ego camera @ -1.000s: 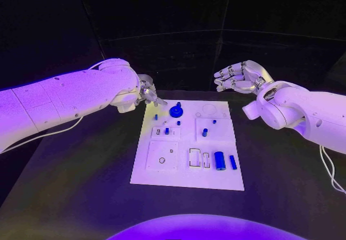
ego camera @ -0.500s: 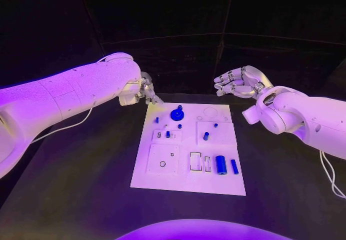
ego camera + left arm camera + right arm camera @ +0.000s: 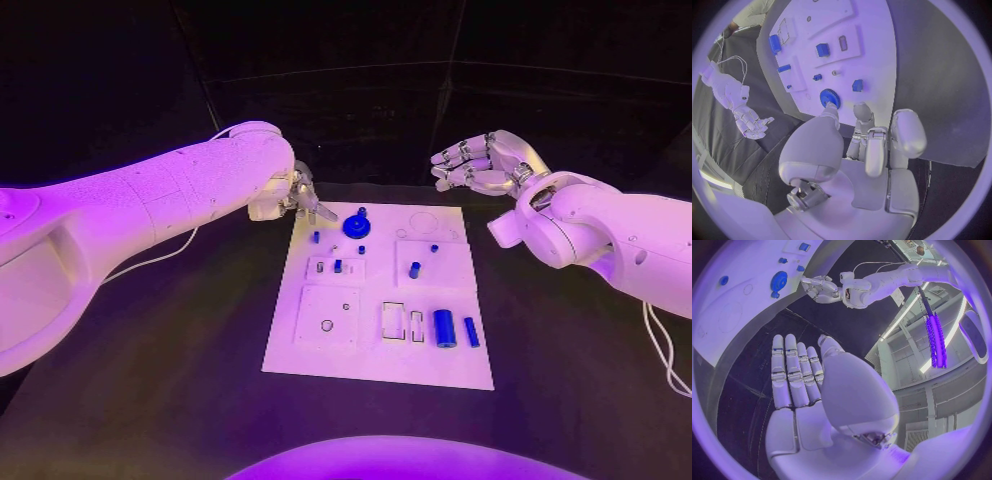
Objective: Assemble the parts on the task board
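The white task board (image 3: 378, 345) lies in the middle of the black table. A blue gear (image 3: 358, 226) stands near its far edge, and a thick blue cylinder (image 3: 444, 328) and a slim blue bar (image 3: 470, 331) lie at its near right. Small blue pegs (image 3: 413, 269) dot the middle. My left hand (image 3: 303, 195) hovers at the board's far left corner, holding nothing; in the left wrist view its fingertips (image 3: 862, 111) hang just short of the gear (image 3: 830, 98). My right hand (image 3: 476, 162) floats beyond the far right corner, fingers (image 3: 795, 365) stretched out and empty.
White raised blocks (image 3: 326, 312) with slots and holes sit on the board's left half, and empty rectangular pockets (image 3: 392, 320) lie beside the cylinder. Bare black table (image 3: 159, 340) surrounds the board on both sides.
My left forearm has swung further into the picture and its hand has dipped slightly toward the gear. The right hand has barely moved.
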